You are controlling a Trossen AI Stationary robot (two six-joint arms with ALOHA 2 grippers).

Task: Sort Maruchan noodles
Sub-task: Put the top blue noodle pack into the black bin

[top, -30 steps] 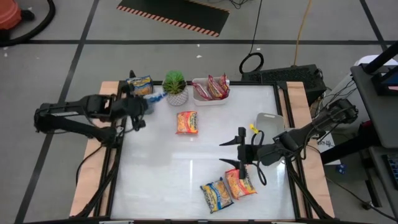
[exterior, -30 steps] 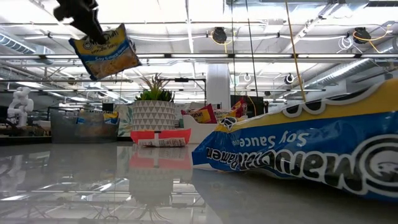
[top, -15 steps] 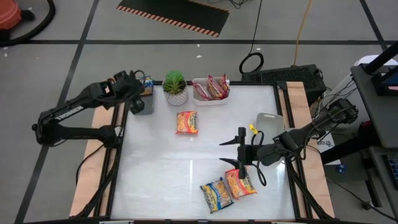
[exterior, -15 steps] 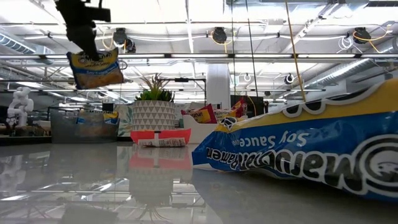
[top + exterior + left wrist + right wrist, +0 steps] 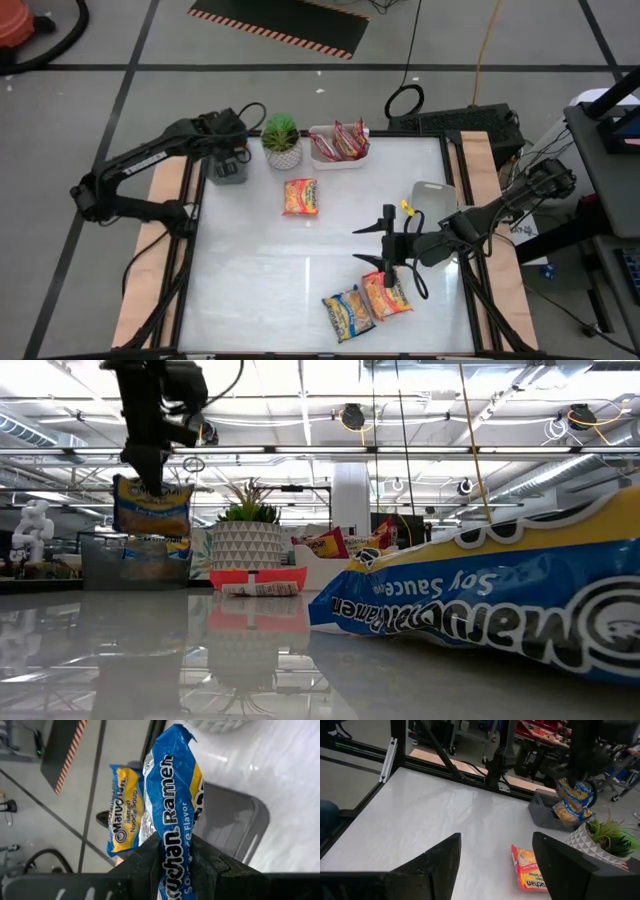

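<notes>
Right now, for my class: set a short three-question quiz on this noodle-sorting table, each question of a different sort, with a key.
1. True or false: the left pincer holds a blue-trimmed plastic ramen packet above the grey rectangular tray.
2. How many ramen packets lie near the right pincer?
3. The small potted green plant stands between the grey tray and: A) the white rectangular tray B) a bottle.

Key: 1 true; 2 two; 3 A.

Glossy plastic packet (image 5: 172, 795), glossy table (image 5: 300, 270)
</notes>
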